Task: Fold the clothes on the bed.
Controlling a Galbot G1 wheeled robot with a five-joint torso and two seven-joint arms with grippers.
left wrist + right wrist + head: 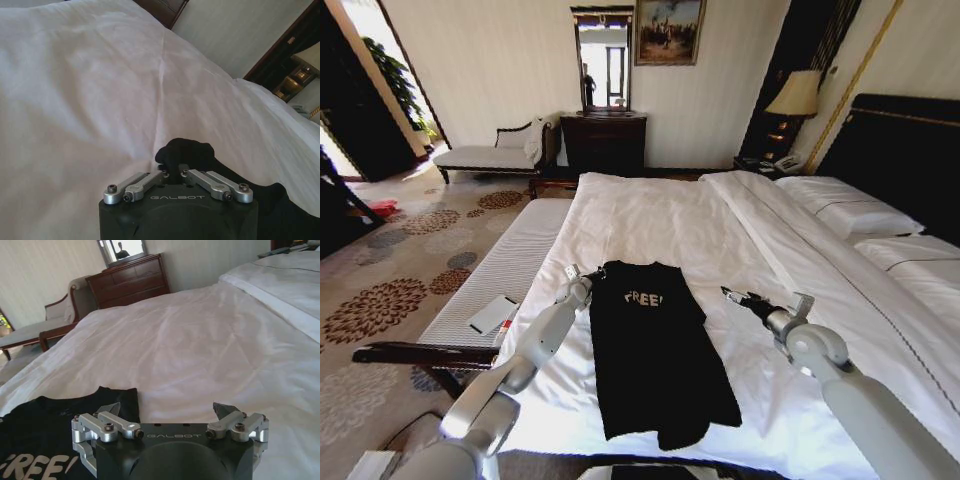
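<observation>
T-shirt (655, 350) on bed (650, 215), bench (505, 265) left.

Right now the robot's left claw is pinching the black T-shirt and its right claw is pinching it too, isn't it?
Not quite. The left gripper is pinching the black T-shirt, but the right gripper is open above the white sheet, beside the shirt. The right wrist view shows it.

Left pincer (172, 172) pinched closed, right pincer (170, 412) agape.

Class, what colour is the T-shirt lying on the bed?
Black T-shirt, with pale "FREE" lettering; clearest in the head view.
</observation>
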